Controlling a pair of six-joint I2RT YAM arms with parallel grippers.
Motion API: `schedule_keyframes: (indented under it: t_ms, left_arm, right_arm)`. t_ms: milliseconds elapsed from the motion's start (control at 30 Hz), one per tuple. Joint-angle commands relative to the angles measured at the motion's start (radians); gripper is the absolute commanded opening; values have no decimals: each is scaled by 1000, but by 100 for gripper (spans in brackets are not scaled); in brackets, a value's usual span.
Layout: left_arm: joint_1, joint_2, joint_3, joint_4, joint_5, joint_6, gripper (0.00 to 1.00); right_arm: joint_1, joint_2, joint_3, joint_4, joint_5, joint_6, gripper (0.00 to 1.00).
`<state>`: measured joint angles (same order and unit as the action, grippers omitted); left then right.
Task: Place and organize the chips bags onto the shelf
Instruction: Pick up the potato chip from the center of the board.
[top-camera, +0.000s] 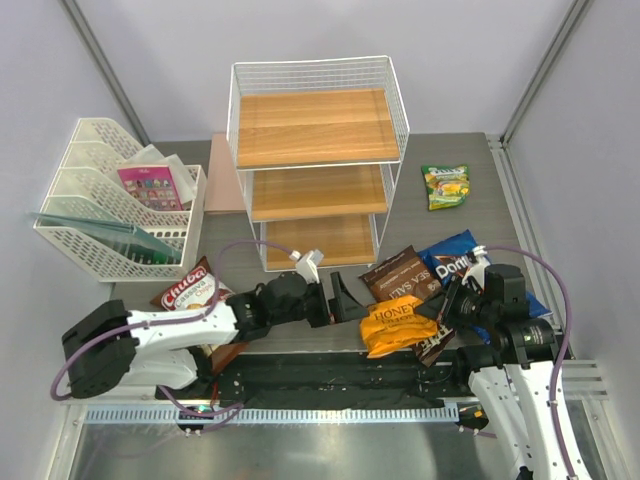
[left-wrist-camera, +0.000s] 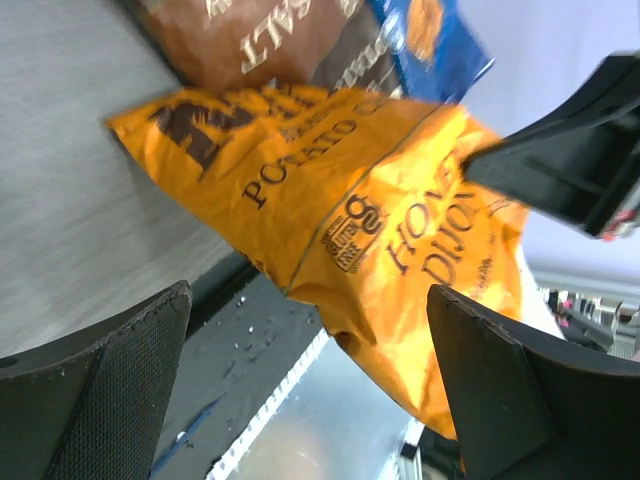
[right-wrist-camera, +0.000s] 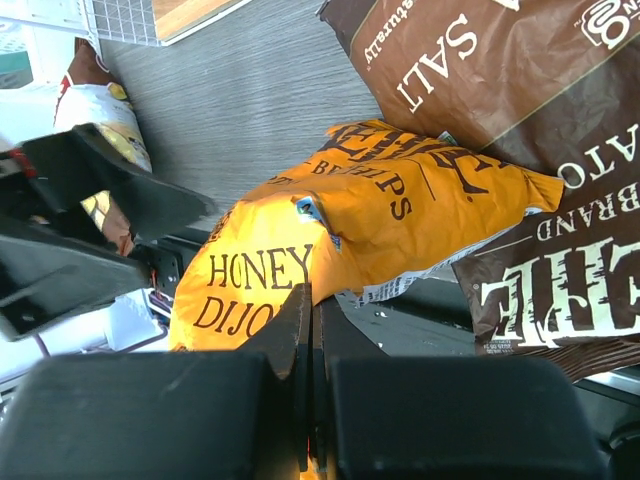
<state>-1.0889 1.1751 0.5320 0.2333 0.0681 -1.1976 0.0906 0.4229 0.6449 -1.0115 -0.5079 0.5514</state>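
Orange bag (top-camera: 398, 325) pinched at its end by right tool (right-wrist-camera: 310, 310); long axis runs toward left tool (top-camera: 348, 298), spread wide, empty, just beside the free end.

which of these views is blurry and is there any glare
Left wrist view: the orange Honey Dijon bag reads clearly, the brown Sea Salt bag above it is smeared. Right wrist view: lettering crisp, the near right hand soft. Top view: sharp, evenly lit, mild sheen on the metal strip.
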Motion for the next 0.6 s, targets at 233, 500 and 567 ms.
schedule_keyframes:
  t_ms: [233,500,567]
  left_arm:
    - [-114,259,48,268,62,-126,100]
    - [-115,258,-21,405,-5,-243,100]
    - [-115,271,-12,413,-11,-244,100]
  right_arm:
    - [3,-7,-4,7,9,-10,1]
    - [3,-21,-19,13,0,-5,1]
    - [3,-21,-19,10,-4,-4,1]
